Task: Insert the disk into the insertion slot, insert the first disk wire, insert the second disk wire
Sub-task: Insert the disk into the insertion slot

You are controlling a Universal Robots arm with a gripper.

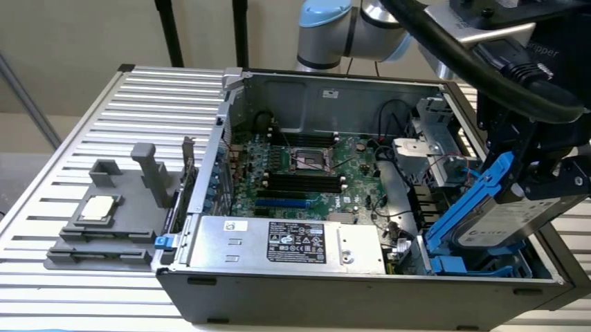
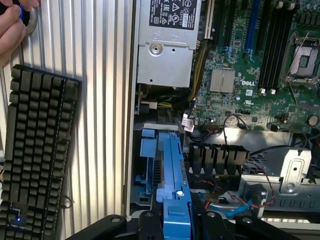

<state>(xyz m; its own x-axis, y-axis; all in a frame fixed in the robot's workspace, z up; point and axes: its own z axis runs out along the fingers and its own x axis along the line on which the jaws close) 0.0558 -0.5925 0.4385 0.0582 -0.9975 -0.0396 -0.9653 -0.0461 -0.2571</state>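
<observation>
My gripper (image 1: 540,162) is shut on the disk (image 1: 506,223), a silver-grey drive in a bright blue frame. The disk hangs tilted inside the open computer case at the exterior view's right, its lower end down at the insertion slot (image 1: 459,265), a cage with blue rails in the case's near right corner. In the wrist view the disk's blue frame edge (image 2: 174,165) runs out from between my fingers (image 2: 146,221) toward the slot's blue rail (image 2: 149,145). How deep the lower end sits in the slot is hidden. Thin red and blue wires (image 2: 235,204) lie beside the slot.
A silver power supply (image 1: 286,242) with a black label fills the case's near side, next to the slot. The motherboard (image 1: 305,169) lies behind it. A grey fixture (image 1: 102,221) stands on the slatted table at the exterior view's left. A keyboard (image 2: 35,150) and a hand (image 2: 12,22) are outside the case.
</observation>
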